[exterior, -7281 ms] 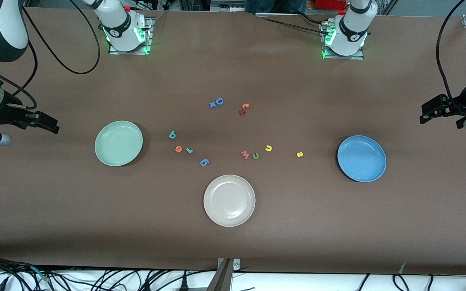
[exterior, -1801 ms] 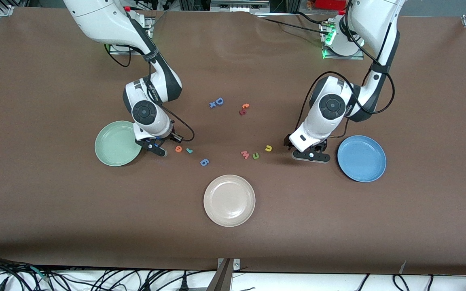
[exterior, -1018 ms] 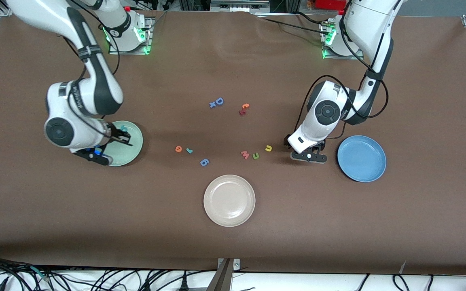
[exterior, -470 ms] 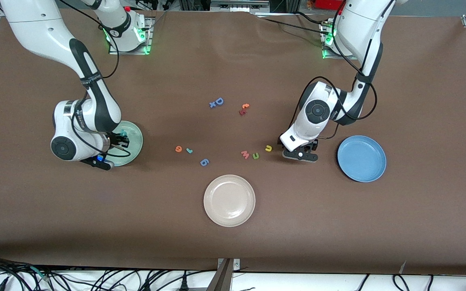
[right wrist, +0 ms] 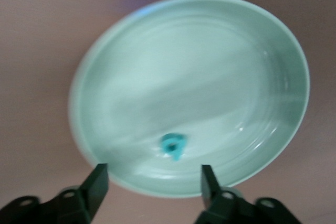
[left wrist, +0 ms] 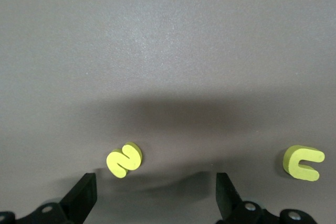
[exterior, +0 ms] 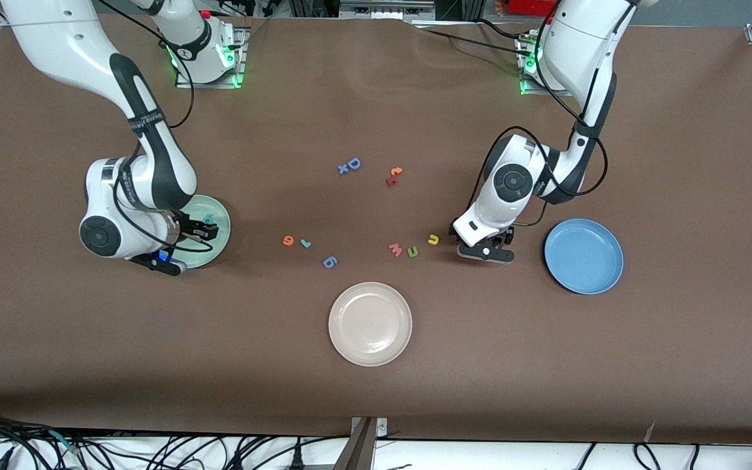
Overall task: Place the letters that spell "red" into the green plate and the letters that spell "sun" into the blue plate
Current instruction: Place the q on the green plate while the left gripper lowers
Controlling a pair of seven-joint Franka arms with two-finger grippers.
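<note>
We're over the green plate point(exterior: 218, 225) with the right gripper point(right wrist: 152, 184), jaws apart and empty, the teal "d" point(right wrist: 174, 146) lying loose inside the plate. We should lift straight up so a finger doesn't flick it out. The left gripper point(left wrist: 156, 195) hangs low over the table, spread wide, holding nothing, the yellow "s" point(left wrist: 124, 160) between its fingers and the yellow "u" point(left wrist: 303, 162) just beside. We want the "s" centred before we squeeze; the blue plate point(exterior: 583, 256) sits near.
</note>
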